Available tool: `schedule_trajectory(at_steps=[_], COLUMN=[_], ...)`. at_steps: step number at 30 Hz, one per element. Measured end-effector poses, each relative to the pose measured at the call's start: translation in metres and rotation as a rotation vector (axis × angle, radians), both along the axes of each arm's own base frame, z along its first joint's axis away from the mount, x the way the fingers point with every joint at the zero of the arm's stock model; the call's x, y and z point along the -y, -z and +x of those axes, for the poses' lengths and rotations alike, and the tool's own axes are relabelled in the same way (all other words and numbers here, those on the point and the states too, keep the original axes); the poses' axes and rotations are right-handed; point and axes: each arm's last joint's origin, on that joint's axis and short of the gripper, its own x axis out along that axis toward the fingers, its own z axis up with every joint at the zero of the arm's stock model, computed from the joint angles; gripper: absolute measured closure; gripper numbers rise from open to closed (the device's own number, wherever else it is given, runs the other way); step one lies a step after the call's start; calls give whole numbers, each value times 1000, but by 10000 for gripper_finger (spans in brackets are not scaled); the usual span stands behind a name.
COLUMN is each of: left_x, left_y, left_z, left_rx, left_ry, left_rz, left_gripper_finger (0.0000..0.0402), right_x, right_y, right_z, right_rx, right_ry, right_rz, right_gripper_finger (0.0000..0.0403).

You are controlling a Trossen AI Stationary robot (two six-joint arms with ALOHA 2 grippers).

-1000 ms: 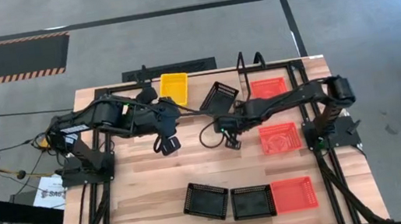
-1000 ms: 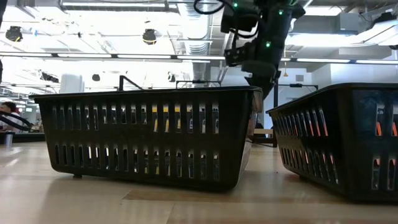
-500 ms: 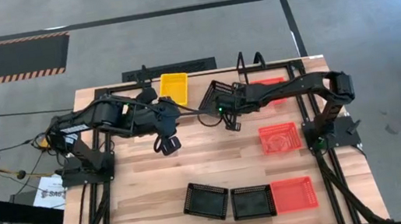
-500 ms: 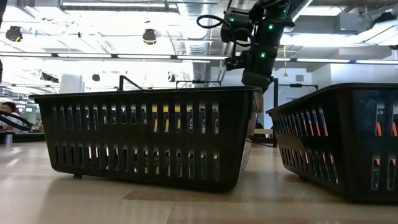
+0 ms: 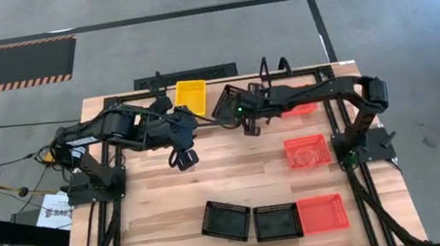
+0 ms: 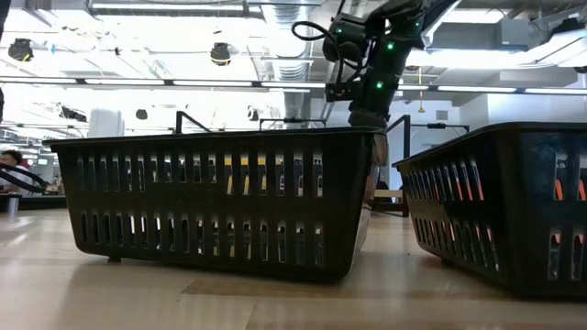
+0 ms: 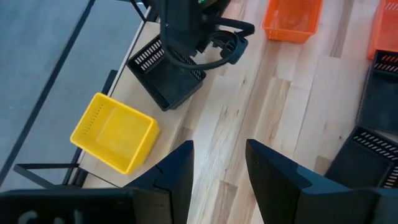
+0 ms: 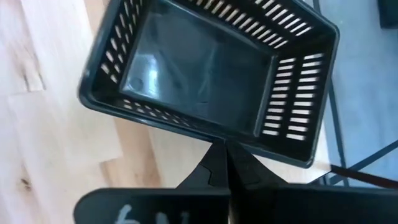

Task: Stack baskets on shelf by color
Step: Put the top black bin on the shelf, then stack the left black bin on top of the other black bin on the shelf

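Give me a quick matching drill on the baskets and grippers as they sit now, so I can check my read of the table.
Things:
1. yellow basket
2. black basket at the back
3. left gripper
4. right gripper

States:
A. shut, its tips at the basket's rim
B. on the shelf, left end, nothing touching it
C. open, holding nothing, over bare table
D. skewed, beside the yellow one

Pairs: 1-B, 2-D, 3-C, 4-A

A black basket fills the middle of the wooden surface. A second black basket sits at 3 o'clock. A dark arm descends at 12 o'clock behind the first.
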Motion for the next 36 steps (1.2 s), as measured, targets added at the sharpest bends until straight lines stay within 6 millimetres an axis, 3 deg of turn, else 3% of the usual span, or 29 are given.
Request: schedule_trajectory(at_steps=[8,11,15,19,25,28,32,36], left_x=[0,0,1,2,5,7,12,19], left_y=[0,0,0,3,16,29,56,90], left_z=[0,0,0,3,18,33,59,86], left_rx=[0,-2,-12,-33,-89,-139,-230,-341], left_ry=[0,2,31,66,104,121,135,186], left_rz=[-1,1,-20,-16,-65,-57,-59,-139], left_gripper_finger=[267,267,267,267,267,267,267,267], right_x=[18,16,-7,-37,-75,-87,-99,-107], right_y=[-1,-11,-54,-112,-199,-231,-259,-270], right_z=[-6,-7,-6,-15,-54,-79,-112,-136], right_rx=[-21,-14,41,164,449,581,724,777], right_ry=[28,70,33,-30,-123,-161,-204,-245], right_rz=[-34,-11,-5,-16,-42,-47,-43,-25], right_gripper_finger=[403,403,403,402,401,401,398,397])
